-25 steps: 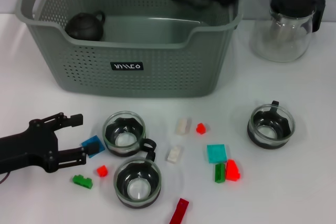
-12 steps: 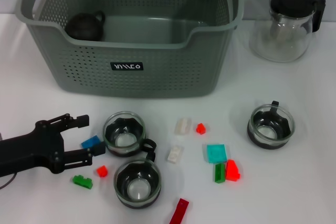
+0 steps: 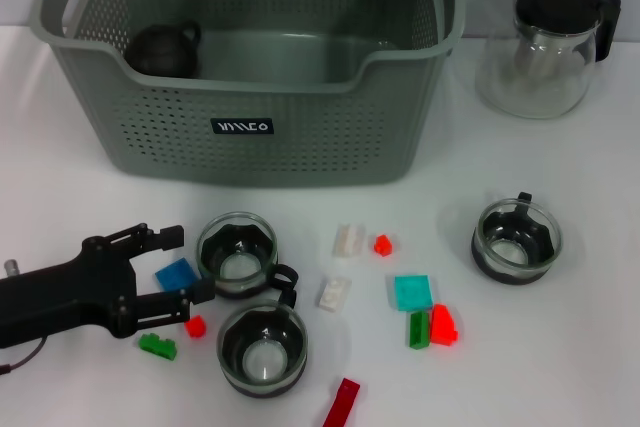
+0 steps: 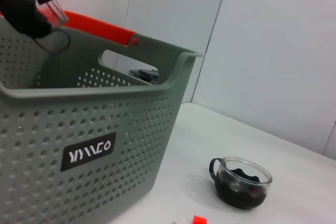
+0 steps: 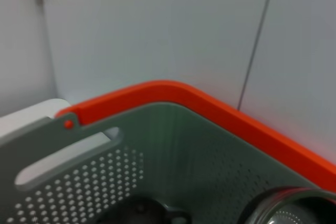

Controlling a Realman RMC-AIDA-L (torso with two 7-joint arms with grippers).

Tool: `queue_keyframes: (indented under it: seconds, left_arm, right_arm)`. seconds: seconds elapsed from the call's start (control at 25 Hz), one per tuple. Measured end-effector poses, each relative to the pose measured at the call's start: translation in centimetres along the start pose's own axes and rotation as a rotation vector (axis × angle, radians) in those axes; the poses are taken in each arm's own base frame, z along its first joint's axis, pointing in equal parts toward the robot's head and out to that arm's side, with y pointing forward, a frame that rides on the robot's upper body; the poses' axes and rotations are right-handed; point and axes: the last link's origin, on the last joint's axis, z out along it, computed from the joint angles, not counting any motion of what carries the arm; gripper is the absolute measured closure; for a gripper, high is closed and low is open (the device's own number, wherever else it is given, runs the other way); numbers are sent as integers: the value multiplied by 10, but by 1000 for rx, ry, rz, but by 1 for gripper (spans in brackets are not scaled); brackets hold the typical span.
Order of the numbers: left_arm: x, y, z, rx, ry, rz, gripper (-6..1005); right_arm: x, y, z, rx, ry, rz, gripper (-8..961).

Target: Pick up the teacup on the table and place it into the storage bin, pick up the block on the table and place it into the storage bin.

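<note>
White table [image 3: 560,162], pale wall behind; left gripper [image 3: 180,265] fingers spread; right's unclear.

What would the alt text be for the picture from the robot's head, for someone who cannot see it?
The robot's open left hand reaches across a white table, its fingers well above a small blue block next to a glass teacup. Behind stands a grey-green storage bin holding a dark teacup; more teacups and coloured blocks lie scattered in front.

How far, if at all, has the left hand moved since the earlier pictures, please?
Yes. The open left hand has slid rightward toward the nearest teacup, its fingers now above the blue block.
</note>
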Motion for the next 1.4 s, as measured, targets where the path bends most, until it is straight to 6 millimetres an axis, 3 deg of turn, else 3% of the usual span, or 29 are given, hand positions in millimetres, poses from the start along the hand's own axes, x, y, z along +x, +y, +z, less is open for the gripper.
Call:
queue_keyframes:
  seconds: [0.44, 1.24, 1.4]
  left_arm:
    - [-3, 3, 1, -10, 0, -11, 144]
    - [-2, 1, 6, -8, -5, -7, 143]
    - [-3, 0, 6, -1, -8, -13, 143]
  right_arm:
    - [39, -4, 6, -1, 81, 35, 887]
    - [56, -7, 3, -30, 134, 70, 881]
    - [54, -10, 1, -30, 128, 84, 837]
